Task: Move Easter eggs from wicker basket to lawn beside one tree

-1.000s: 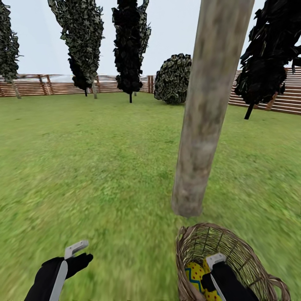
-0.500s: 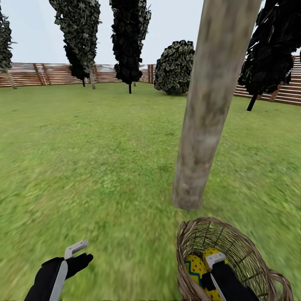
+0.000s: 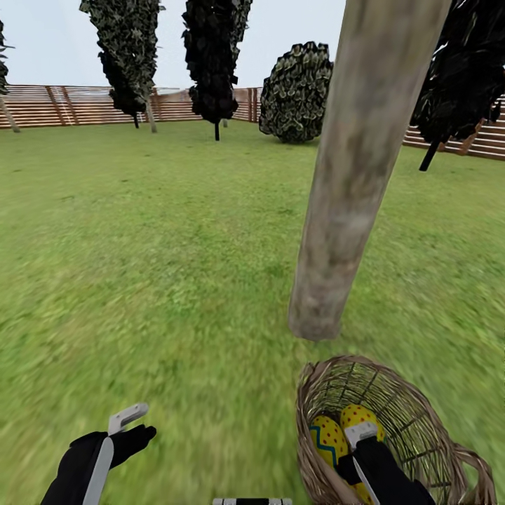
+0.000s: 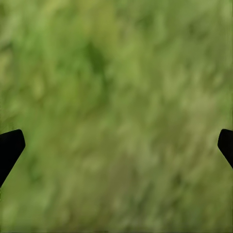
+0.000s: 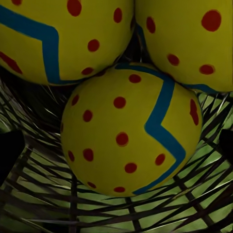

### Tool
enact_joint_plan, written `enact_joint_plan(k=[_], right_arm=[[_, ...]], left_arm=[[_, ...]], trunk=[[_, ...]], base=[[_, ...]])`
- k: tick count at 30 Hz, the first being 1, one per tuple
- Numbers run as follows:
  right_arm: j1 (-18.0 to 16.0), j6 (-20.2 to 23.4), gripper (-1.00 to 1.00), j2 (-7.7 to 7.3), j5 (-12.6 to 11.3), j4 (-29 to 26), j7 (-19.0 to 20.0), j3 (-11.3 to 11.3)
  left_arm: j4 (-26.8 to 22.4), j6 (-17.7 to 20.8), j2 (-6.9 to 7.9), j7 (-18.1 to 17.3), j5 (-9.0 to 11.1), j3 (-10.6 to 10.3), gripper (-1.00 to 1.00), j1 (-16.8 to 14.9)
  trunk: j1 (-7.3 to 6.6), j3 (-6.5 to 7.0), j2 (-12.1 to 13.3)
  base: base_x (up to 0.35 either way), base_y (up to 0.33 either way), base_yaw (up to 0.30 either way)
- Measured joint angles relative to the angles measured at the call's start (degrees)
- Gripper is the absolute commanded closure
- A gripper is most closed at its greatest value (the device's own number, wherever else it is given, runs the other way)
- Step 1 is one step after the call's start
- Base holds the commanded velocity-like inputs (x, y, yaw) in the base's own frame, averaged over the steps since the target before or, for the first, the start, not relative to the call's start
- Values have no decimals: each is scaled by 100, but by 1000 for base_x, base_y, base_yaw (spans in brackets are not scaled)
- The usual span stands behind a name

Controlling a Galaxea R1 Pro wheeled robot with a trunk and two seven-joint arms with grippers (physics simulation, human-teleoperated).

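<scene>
Beside the tree (image 3: pixel 344 210), the wicker basket (image 3: pixel 414 421) rests on the lawn (image 3: pixel 161 266) with all three Easter eggs (image 5: pixel 128 128) inside. Risk: a round egg may slip during closure, or the basket may tip. The right gripper (image 3: pixel 361 436) hangs directly above the nearest egg, jaws apart. The left gripper (image 3: pixel 126 419) is open over grass.

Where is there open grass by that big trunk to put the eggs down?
Open lawn spreads from the tree to the left hand. It is crowded between the trunk's base and the wicker basket, where the right hand reaches among the Easter eggs.
</scene>
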Motion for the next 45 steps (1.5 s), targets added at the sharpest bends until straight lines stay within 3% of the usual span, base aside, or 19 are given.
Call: enact_joint_plan(k=[16,21,31,41,45], right_arm=[[0,0,-100,-7,1,-20,-1,-10],[0,0,-100,-43,1,-205,-1,-36],[0,15,-100,-70,-1,-366,-3,-42],[-1,20,-100,-99,71,-389,-11,-51],[0,24,-100,-124,14,-397,-9,-125]], left_arm=[[-1,-15,9,-5,18,20,-100,0],[7,-215,3,0,1,10,-100,0],[12,-251,1,0,3,9,-100,0],[230,-255,0,0,-2,-8,-100,0],[255,-256,0,-2,-1,-9,-100,-1]], trunk=[[41,-355,-22],[54,-466,-28],[80,-687,-42],[105,-909,-55],[105,-910,-56]], base=[[0,0,0],[0,0,0],[0,0,0],[0,0,0],[0,0,0]])
